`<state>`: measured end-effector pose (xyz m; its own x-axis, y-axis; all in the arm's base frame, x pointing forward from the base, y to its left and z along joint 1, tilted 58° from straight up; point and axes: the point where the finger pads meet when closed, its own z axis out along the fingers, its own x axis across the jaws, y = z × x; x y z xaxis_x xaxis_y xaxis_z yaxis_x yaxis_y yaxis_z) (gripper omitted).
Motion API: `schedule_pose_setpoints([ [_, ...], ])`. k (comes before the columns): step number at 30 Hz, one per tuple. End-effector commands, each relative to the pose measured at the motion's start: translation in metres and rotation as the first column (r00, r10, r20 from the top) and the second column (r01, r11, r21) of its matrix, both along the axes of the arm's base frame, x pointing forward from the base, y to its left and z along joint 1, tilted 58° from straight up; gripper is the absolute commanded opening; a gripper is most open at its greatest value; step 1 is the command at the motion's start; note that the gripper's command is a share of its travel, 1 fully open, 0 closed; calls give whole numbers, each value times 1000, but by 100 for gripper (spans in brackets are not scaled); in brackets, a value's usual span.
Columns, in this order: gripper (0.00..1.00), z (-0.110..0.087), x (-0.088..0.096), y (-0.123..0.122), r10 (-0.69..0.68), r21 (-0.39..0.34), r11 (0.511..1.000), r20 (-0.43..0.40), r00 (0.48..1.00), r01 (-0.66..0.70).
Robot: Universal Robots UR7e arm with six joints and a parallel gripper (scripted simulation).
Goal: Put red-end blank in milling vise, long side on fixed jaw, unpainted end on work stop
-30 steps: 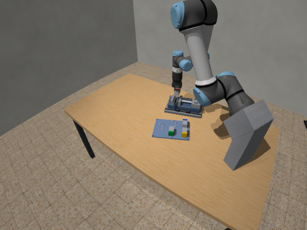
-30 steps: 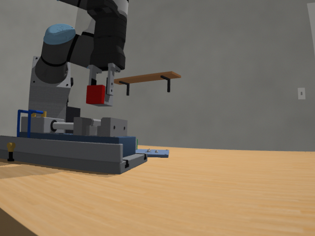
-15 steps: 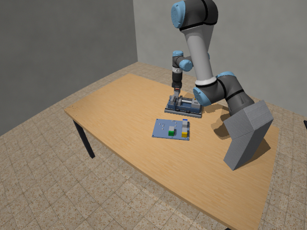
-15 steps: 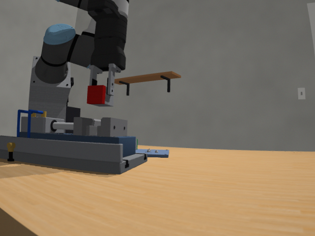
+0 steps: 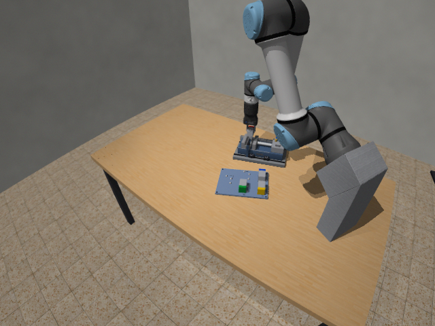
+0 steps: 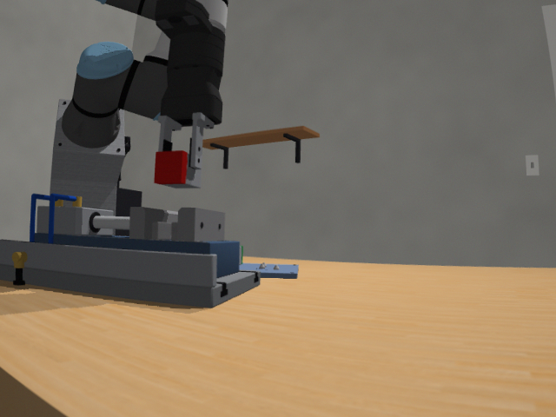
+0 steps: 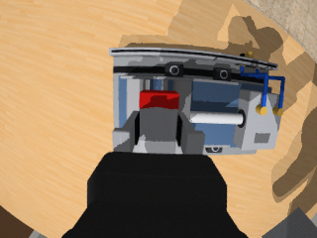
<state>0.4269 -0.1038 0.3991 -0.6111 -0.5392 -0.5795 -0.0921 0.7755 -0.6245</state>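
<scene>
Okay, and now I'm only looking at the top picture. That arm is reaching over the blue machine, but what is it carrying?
Observer: A block with a red end; the exterior view shows it between the gripper's two fingers.

Visitor: Is it sitting in the machine already?

Observer: No, the exterior view shows a gap between it and the vise below.

Visitor: Which way does the red end face?

Observer: In the wrist view it points away from the gripper's dark body, toward the vise's long side with the two round black fittings.
</scene>
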Motion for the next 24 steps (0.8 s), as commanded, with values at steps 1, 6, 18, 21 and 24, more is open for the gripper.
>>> schedule_pose_setpoints([
  [1, 0, 0, 0, 1, 0, -1, 1000, 1, 1000, 0],
  [6, 0, 0, 0, 1, 0, -1, 1000, 1, 1000, 0],
  [18, 0, -7, 9, -2, 0, -1, 1000, 1, 1000, 0],
  [21, 0, -17, 23, -7, 0, -1, 1000, 1, 1000, 0],
  [24, 0, -17, 23, -7, 0, -1, 1000, 1, 1000, 0],
])
